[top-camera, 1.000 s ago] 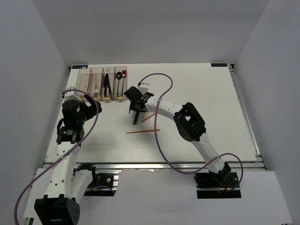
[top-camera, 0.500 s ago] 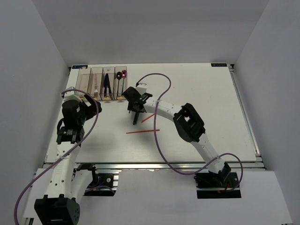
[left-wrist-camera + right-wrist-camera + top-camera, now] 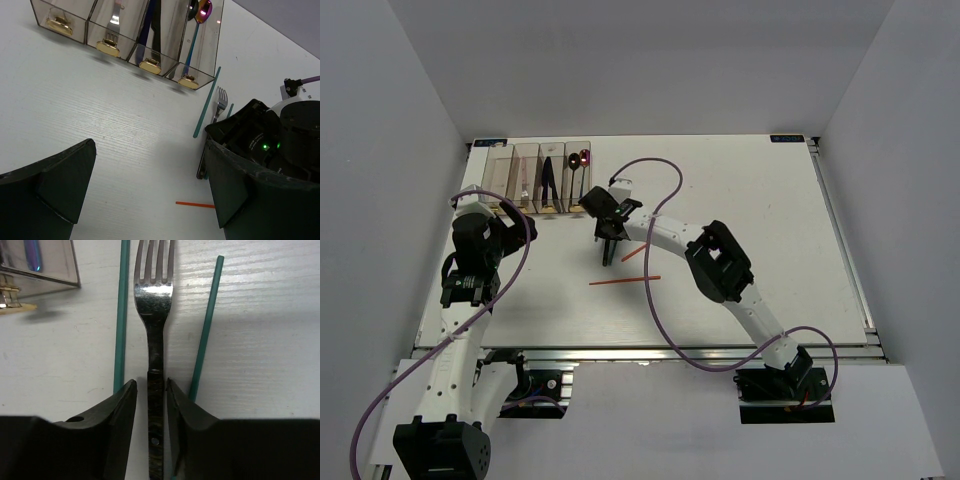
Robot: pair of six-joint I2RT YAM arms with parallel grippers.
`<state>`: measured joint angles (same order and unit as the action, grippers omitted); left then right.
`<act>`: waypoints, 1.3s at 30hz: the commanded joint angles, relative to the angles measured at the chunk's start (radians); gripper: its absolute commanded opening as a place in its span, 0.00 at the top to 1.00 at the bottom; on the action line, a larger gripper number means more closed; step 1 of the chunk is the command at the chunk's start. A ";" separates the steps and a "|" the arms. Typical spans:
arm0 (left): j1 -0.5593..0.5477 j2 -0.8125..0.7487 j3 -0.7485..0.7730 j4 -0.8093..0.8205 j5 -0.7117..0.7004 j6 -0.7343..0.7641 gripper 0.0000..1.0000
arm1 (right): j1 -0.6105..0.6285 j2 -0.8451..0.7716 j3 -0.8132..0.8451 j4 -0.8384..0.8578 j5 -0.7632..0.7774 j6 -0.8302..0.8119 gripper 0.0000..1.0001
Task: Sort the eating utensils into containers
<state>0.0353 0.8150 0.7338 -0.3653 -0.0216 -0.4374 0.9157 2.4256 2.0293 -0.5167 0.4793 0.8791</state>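
One silver fork [image 3: 155,315] between two green chopsticks [image 3: 121,315], handle inside right gripper [image 3: 150,386], slightly open, not clamped.

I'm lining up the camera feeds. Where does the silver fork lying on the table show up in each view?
Right wrist: fork centre frame, tines up, handle between the right gripper's jaws.
Left wrist: fork right of centre, tines toward the containers.
Top external: mostly hidden under the right gripper, just right of the containers' near end.
Shared landmark: the containers' near right corner, top left in the right wrist view.
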 commanded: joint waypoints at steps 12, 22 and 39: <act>-0.005 0.007 0.007 0.002 -0.009 0.006 0.02 | 0.043 0.024 -0.003 -0.218 0.122 -0.035 1.00; -0.005 0.026 0.073 -0.023 0.253 -0.124 0.02 | 0.035 -0.359 -0.435 0.432 -0.240 -0.267 1.00; -0.046 -0.076 -0.205 0.609 0.646 -0.630 0.08 | 0.049 -0.806 -0.831 0.807 -0.559 -0.190 1.00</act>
<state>0.0200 0.7460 0.5411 0.0708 0.5583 -0.9802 0.9520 1.6276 1.1839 0.2085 -0.0071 0.6777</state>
